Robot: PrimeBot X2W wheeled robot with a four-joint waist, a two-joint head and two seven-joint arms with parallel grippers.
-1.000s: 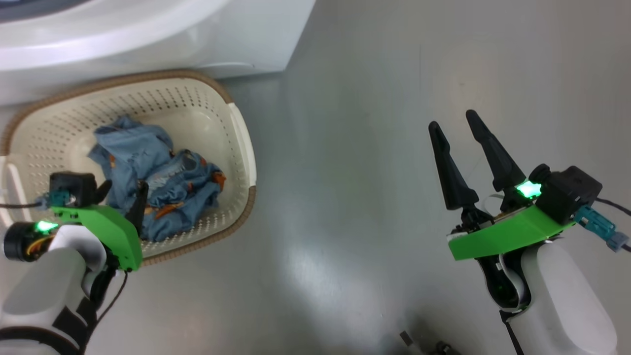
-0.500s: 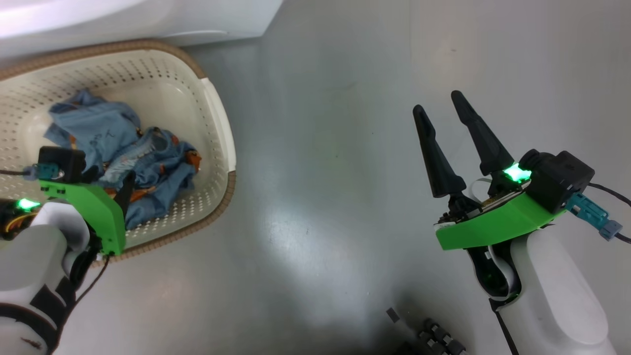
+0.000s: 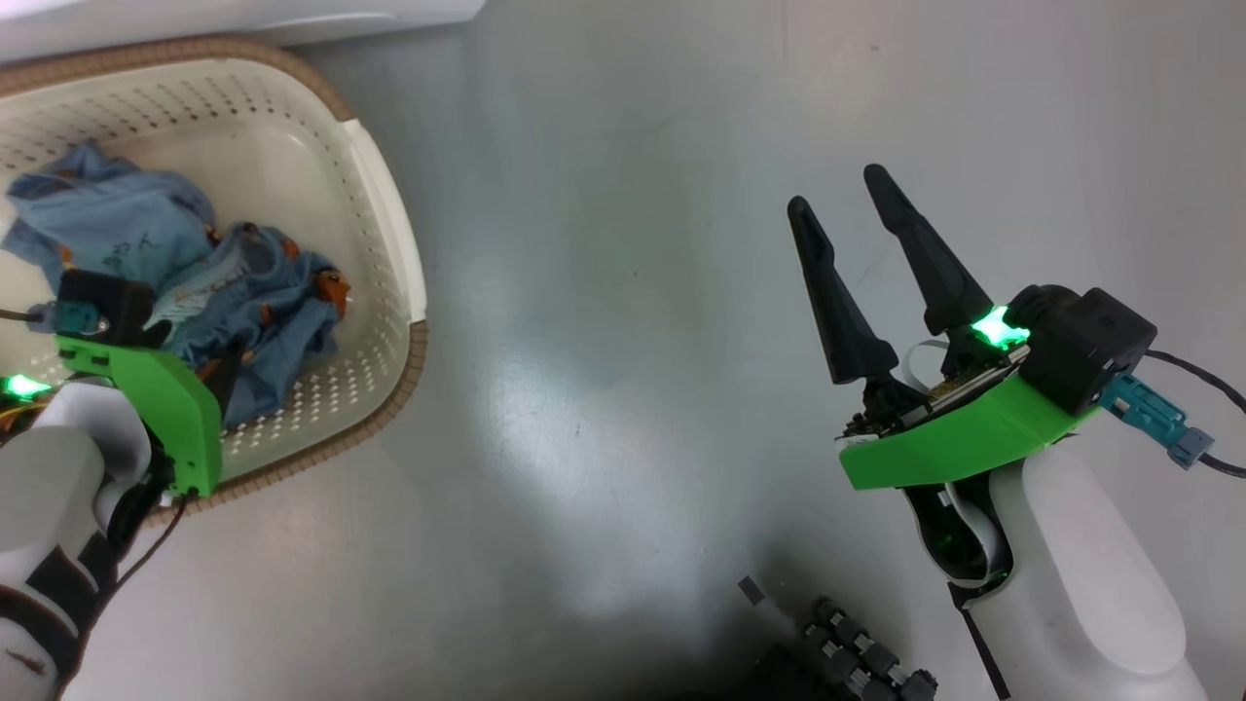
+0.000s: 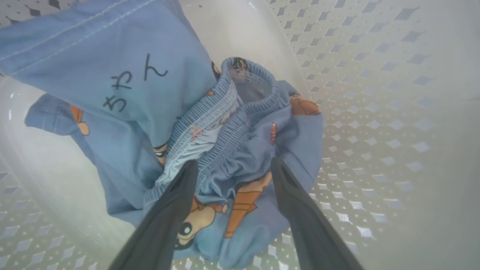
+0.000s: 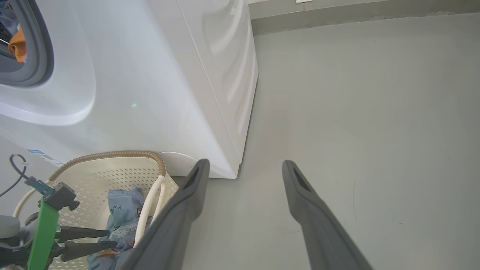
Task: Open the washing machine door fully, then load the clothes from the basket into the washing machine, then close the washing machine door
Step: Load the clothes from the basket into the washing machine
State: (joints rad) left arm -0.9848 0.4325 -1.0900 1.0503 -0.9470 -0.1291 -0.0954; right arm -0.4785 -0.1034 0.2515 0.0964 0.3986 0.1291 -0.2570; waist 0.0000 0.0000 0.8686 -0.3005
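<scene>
Clothes (image 4: pixel 112 75) within wide-spread left gripper (image 4: pixel 234 162), near basket (image 4: pixel 375 112) wall; right gripper (image 3: pixel 835 189) agape, empty, over floor (image 3: pixel 604 243)

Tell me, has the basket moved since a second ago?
No. The basket still sits by the corner of the washing machine; the whole head view slid, so the camera moved.
</scene>
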